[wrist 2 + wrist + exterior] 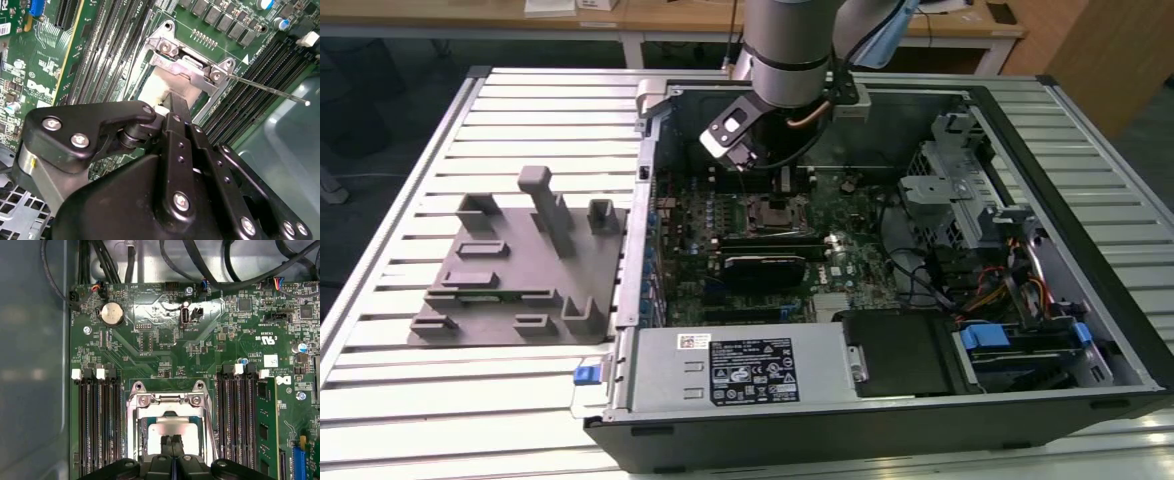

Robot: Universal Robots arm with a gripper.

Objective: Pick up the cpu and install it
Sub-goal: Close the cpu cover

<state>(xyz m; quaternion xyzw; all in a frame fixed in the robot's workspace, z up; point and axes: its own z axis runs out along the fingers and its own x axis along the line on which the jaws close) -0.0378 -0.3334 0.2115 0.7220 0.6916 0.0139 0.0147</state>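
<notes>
In the socket (167, 401), cpu (159, 429) sits flat, likely light, stiff, fragile, edge-grip only; gripper (172, 440) tips pinched together over it, holding nothing.

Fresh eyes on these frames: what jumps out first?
The open computer case on the slatted table stands out first, with the arm reaching into it in the exterior view. In the first wrist view the hand, tips together, sits right over the silvery cpu inside the metal-framed socket on the green motherboard. A grey fixture stands beside the case, on the exterior view's left.
</notes>
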